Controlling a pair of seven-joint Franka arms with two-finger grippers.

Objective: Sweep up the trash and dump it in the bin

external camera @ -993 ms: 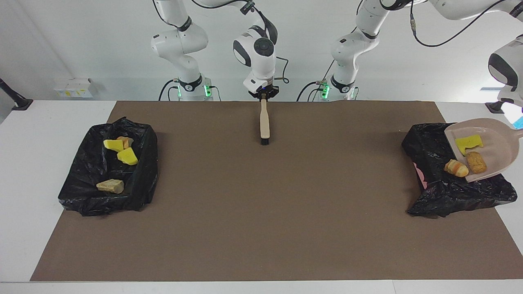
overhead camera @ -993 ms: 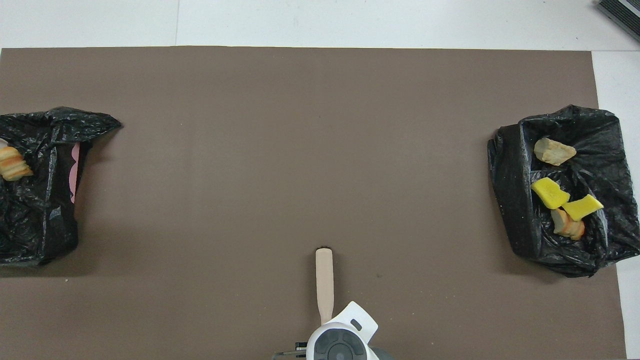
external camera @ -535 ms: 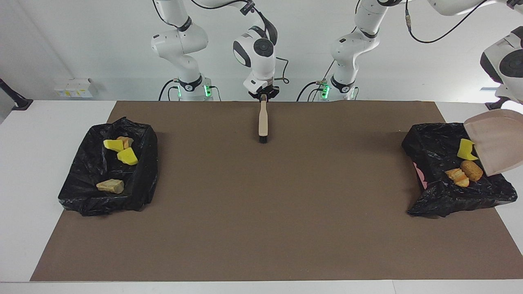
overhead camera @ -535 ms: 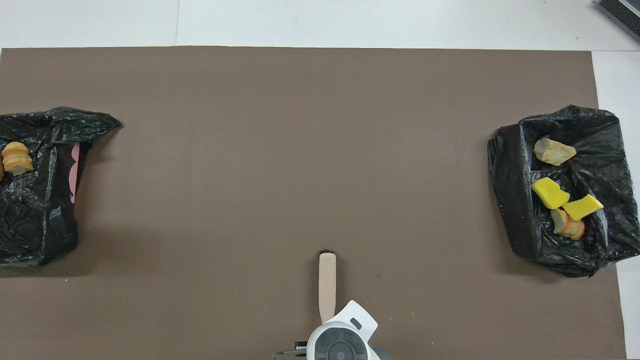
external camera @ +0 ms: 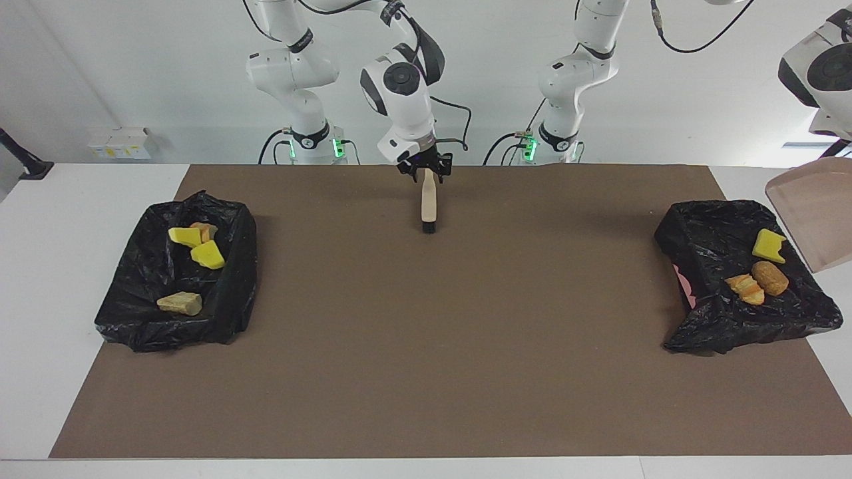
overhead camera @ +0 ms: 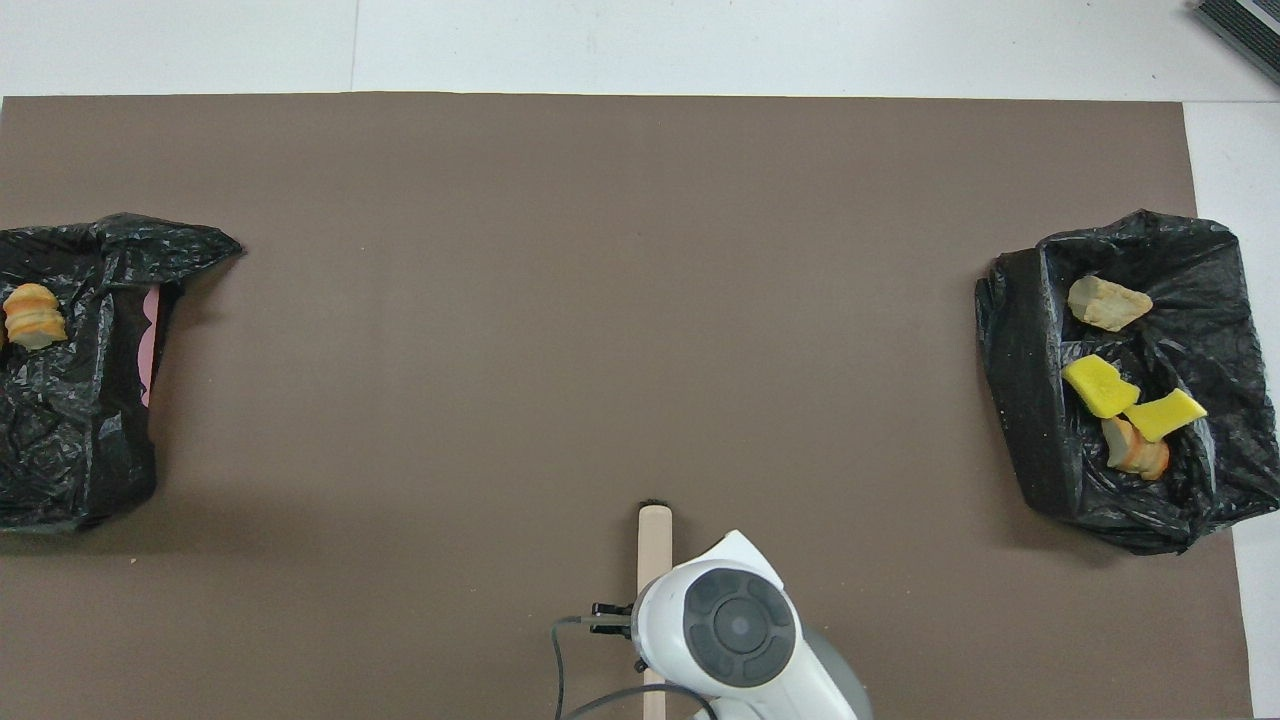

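Note:
Trash lies in two black-bagged bins. The bin (external camera: 692, 233) at the left arm's end holds a yellow sponge chunk (external camera: 769, 245) and two bread pieces (external camera: 770, 277); one bread piece shows in the overhead view (overhead camera: 33, 315). The bin (external camera: 239, 279) at the right arm's end holds several scraps (external camera: 208, 255), also in the overhead view (overhead camera: 1098, 386). My left gripper (external camera: 844, 150), at the frame's edge, holds the empty beige dustpan (external camera: 809, 219) tilted up beside its bin. My right gripper (external camera: 425, 169) is open over the handle of the brush (external camera: 429, 203), which lies on the mat.
A brown mat (external camera: 426, 346) covers the table between the bins. The brush (overhead camera: 654, 545) lies near the robots' edge at the middle. A pink patch (external camera: 685, 286) shows on the wall of the bin at the left arm's end.
The dustpan tipped its three scraps into the bin and swung up and away, empty. The right gripper set the brush down, opened, and its wrist shifted out over the mat.

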